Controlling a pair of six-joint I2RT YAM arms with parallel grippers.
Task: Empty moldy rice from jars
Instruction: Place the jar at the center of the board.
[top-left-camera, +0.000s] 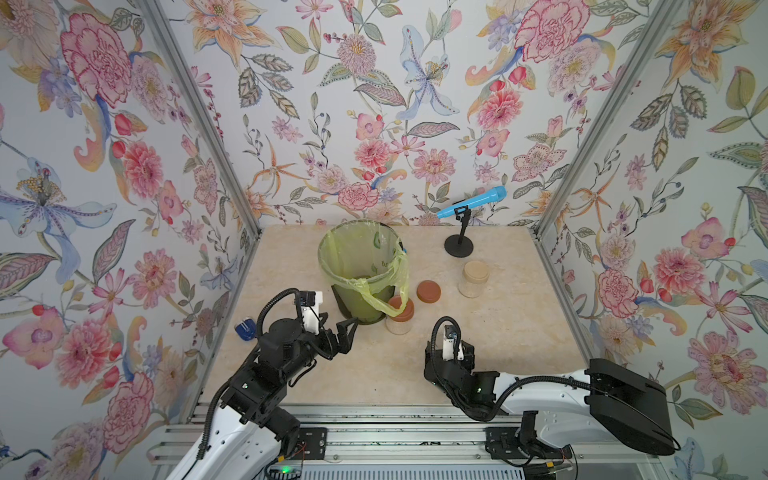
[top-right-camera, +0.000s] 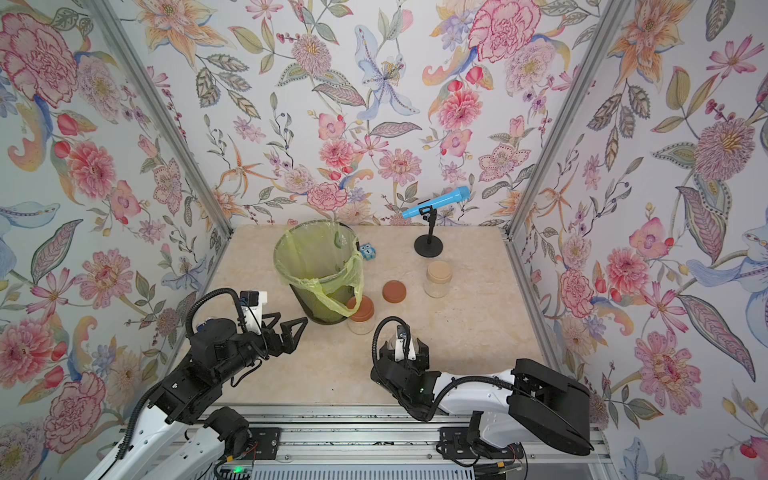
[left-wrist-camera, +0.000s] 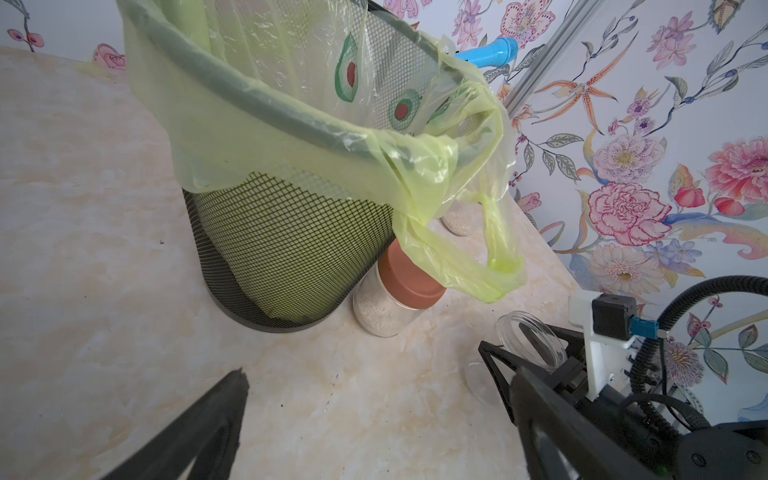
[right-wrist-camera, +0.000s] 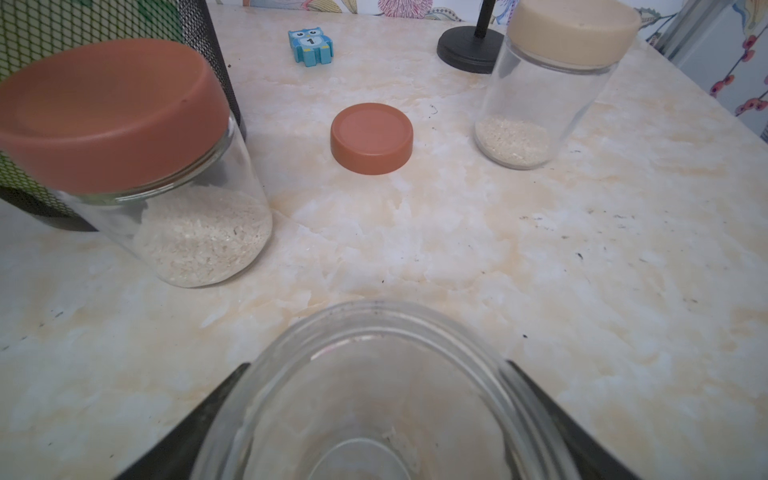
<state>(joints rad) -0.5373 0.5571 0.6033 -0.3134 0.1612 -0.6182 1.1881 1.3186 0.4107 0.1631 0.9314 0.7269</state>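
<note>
The right pincer (right-wrist-camera: 374, 415) is pinching a clear jar with no lid (right-wrist-camera: 376, 328), with 1 black finger on each side of the glass. Its open mouth seems to face up. I see almost no rice in it, just a few bits, so I think this 1 is done. I cannot tell if it sits on the table (right-wrist-camera: 540, 270) or hangs just above it. A loose brown lid (right-wrist-camera: 372, 139) lies flat farther out.

2 jars are left to empty. The jar with the brown lid (top-left-camera: 400, 316) stands up straight, its tall way going up and down, just beside the foot of the bin (top-left-camera: 353, 305). Pale rice (right-wrist-camera: 199, 241) fills its bottom part. The yellow bag loop (top-left-camera: 388, 301) hangs over its lid. This jar is ahead of the right pincer and to its left, between the 2 arms.

The left pincer (top-left-camera: 348, 332) is farther from it. Its fingers are spread wide and hold nothing. The tips point at the bottom of the bin, with the jar past them.

The jar with the beige lid (top-left-camera: 473, 278) stands farther back, near the black stand (top-left-camera: 458, 247), with a little rice (right-wrist-camera: 513, 139) inside
</note>
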